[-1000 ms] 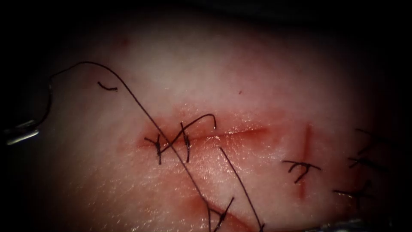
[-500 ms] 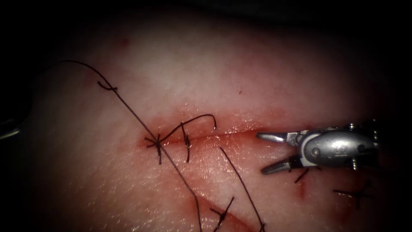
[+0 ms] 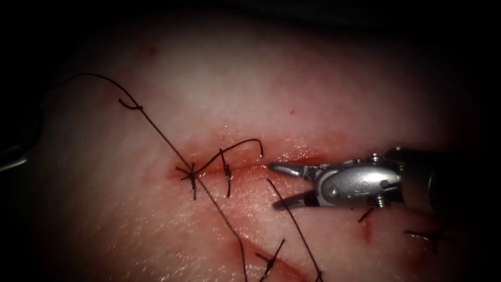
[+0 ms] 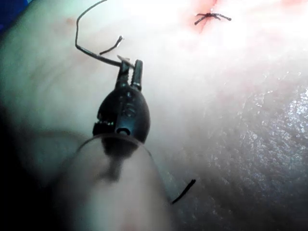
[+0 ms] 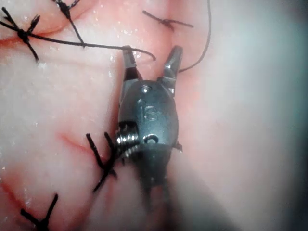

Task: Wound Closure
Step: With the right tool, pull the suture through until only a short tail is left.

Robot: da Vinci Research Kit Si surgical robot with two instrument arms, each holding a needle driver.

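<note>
The cut (image 3: 292, 161) runs across the tissue (image 3: 250, 89), with two stitches (image 3: 191, 175) at its left end. My right tool (image 3: 273, 186) hovers over the cut's middle, jaws open and holding nothing. A curled thread tail (image 3: 245, 142) ends just left of its upper jaw, and a loose strand (image 3: 292, 219) passes by the lower jaw. In the right wrist view the tail's end (image 5: 144, 51) lies between the open jaws of the right tool (image 5: 151, 60). My left tool (image 3: 11, 161) sits at the far left, shut on the curved needle, whose long thread (image 4: 94, 54) runs over the left stitch and on down.
Finished stitches sit on other cuts at the right (image 3: 433, 236) and at the bottom (image 3: 269, 261). A short cut end of thread (image 3: 130, 106) lies at the upper left. Red fluid wets the tissue around the cut.
My right tool came in from the right and moved left along the cut with its jaws open. The left tool drew further left and the long thread straightened.
</note>
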